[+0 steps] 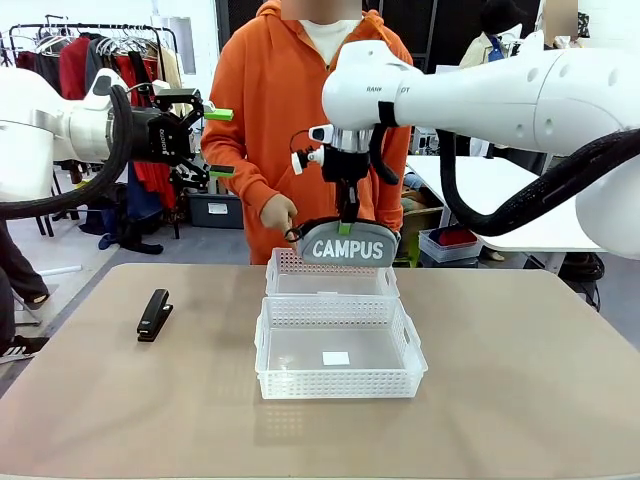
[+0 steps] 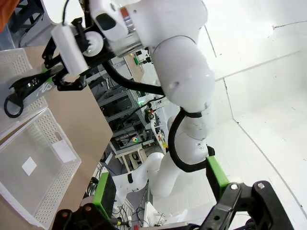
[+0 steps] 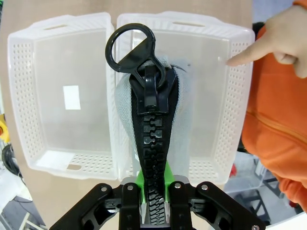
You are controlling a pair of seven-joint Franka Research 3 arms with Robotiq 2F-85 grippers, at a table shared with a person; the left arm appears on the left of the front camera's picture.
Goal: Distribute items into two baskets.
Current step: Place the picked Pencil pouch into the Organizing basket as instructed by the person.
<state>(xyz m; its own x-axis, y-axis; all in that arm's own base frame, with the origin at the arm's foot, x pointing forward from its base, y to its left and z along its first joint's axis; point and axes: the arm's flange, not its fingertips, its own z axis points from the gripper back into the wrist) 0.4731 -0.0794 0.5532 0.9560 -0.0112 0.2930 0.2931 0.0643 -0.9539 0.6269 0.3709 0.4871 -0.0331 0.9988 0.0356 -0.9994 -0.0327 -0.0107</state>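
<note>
My right gripper [image 1: 347,212] is shut on the top of the grey "CAMPUS" pouch [image 1: 349,246] and holds it in the air over the far basket [image 1: 330,266]. In the right wrist view the pouch's black zip [image 3: 152,139] runs up from my gripper [image 3: 153,189], above the far basket. The near, larger basket [image 1: 340,383] has a white label inside. A black stapler [image 1: 154,314] lies on the table to the left. My left gripper [image 1: 216,142] hangs open high on the left, holding nothing.
A person in an orange hoodie stands at the far side, with a hand [image 1: 278,213] by the pouch and a finger [image 3: 240,58] on the far basket's rim. The left wrist view shows my left gripper [image 2: 160,187], the near basket [image 2: 60,148] and my right arm.
</note>
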